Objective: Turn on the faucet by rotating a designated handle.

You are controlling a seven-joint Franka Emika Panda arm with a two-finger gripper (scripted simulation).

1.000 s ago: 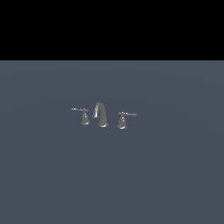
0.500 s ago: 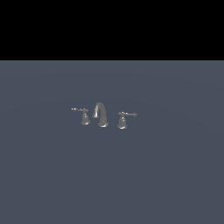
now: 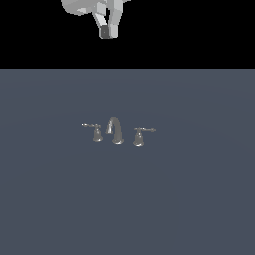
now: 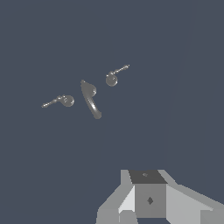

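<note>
The faucet is a tiny shiny metal set on the grey floor: an arched spout between two lever handles. The handle, with a thin lever, stands on the exterior view's right of the spout; a like handle stands on the left. My gripper hangs at the top edge of the exterior view, high above and behind the faucet, fingers together and holding nothing. In the wrist view the faucet spout, the handle and my gripper show, well apart.
The flat dark grey floor spreads all around the faucet. Part of the white arm shows at the top of the exterior view. Nothing else stands in view.
My gripper and arm have come into the top of the exterior view; earlier they were out of view. The faucet has not moved.
</note>
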